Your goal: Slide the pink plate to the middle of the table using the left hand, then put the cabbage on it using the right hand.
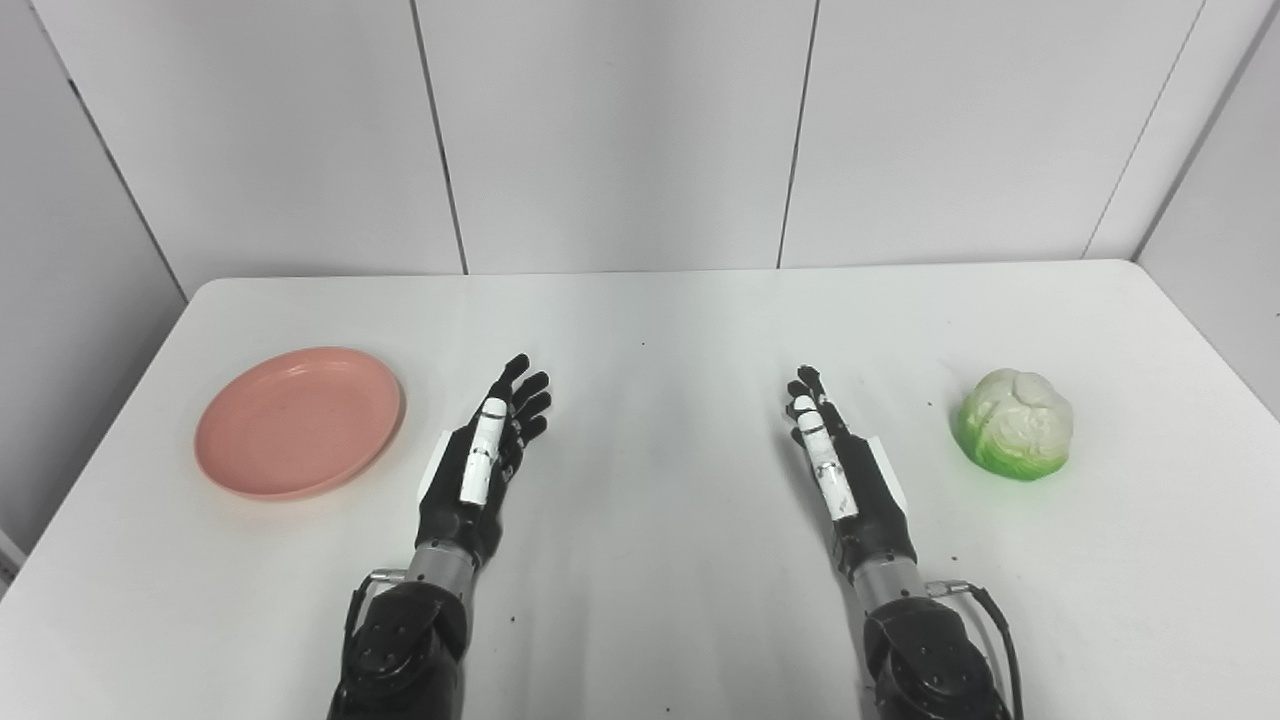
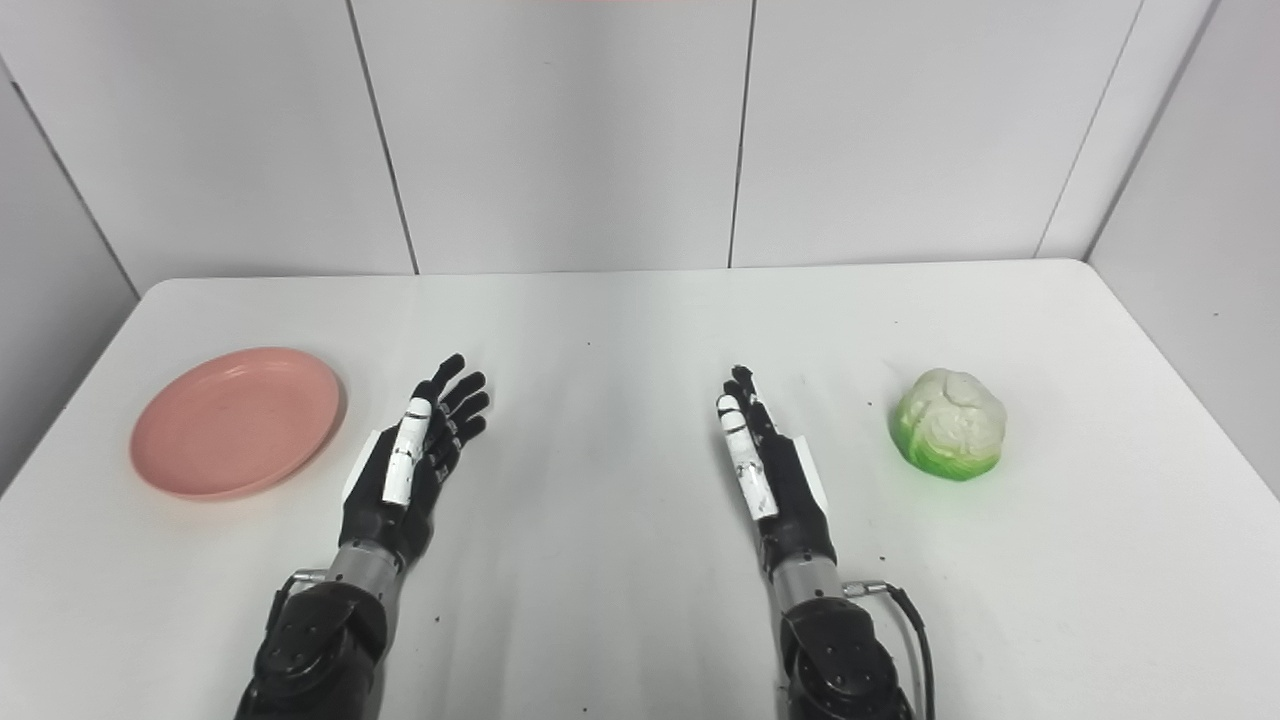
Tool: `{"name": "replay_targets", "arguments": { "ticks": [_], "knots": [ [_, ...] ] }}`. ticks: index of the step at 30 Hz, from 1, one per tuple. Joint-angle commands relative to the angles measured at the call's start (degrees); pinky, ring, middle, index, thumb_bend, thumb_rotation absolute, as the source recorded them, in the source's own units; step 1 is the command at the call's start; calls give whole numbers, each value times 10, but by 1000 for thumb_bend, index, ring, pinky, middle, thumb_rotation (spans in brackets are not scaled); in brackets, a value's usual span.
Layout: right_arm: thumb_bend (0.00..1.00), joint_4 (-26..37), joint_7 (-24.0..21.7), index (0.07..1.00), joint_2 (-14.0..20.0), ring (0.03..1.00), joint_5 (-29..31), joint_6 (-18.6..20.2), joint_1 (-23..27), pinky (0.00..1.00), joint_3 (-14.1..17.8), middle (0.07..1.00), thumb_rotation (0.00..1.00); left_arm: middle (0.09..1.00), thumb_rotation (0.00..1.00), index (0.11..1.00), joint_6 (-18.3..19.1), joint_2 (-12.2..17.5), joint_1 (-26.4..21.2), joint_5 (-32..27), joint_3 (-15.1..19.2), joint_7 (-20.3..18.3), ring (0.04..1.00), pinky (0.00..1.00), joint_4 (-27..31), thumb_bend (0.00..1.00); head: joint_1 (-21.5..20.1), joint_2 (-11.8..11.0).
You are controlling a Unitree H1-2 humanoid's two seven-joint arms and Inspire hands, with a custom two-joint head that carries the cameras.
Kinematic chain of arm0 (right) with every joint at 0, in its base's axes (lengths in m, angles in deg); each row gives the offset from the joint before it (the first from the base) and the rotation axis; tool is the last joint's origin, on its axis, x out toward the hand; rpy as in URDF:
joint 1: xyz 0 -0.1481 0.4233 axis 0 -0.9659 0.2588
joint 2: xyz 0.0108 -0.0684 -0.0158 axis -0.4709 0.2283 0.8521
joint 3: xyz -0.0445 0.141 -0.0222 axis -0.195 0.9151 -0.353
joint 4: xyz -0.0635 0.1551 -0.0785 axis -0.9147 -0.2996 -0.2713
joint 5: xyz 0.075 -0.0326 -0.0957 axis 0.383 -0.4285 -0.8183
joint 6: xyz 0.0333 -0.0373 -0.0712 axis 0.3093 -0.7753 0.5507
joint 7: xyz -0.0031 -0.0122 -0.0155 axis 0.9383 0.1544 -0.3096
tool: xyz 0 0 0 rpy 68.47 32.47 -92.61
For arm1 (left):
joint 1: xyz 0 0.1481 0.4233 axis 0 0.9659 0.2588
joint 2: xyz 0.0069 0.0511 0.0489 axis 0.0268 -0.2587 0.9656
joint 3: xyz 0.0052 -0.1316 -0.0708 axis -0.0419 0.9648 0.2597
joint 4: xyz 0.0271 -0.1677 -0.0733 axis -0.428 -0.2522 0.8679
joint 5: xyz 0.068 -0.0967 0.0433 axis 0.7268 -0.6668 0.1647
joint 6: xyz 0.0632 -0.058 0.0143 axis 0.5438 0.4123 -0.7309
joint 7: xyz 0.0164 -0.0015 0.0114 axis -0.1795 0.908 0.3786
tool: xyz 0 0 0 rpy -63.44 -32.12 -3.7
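- The pink plate (image 1: 299,421) is round and shallow. It lies flat and has nothing on it. It sits just to the left of the left hand (image 1: 478,468), not touching it.
- The cabbage (image 1: 1015,424) is a small ball, white on top and green at the bottom. It sits near the right hand (image 1: 845,470), off to its right, not touching.

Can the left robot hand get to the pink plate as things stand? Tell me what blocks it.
Probably yes. The left robot hand is open and empty, just beside the pink plate, with only bare table between them. Nothing blocks it; the cabbage sits far off, beyond the right robot hand.
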Motion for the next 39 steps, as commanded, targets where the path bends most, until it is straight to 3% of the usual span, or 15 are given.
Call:
{"name": "replay_targets", "arguments": {
  "ticks": [1,26,39],
  "knots": [
    [225,14,-2,962,-3,941,0,-15,15,951,-2,948,1000,912,1000,917,6,1,-3,0,-3,0,918,930,-3,456,0,0],
    [222,11,-3,966,-2,948,5,-17,15,975,-1,953,1000,913,1000,915,4,-1,-3,0,-3,0,910,934,-4,462,8,-3],
    [183,9,-33,983,23,966,54,-29,9,980,20,973,1000,924,1000,929,-20,-30,-13,29,-29,15,923,953,-42,471,144,-42]
  ]
}}
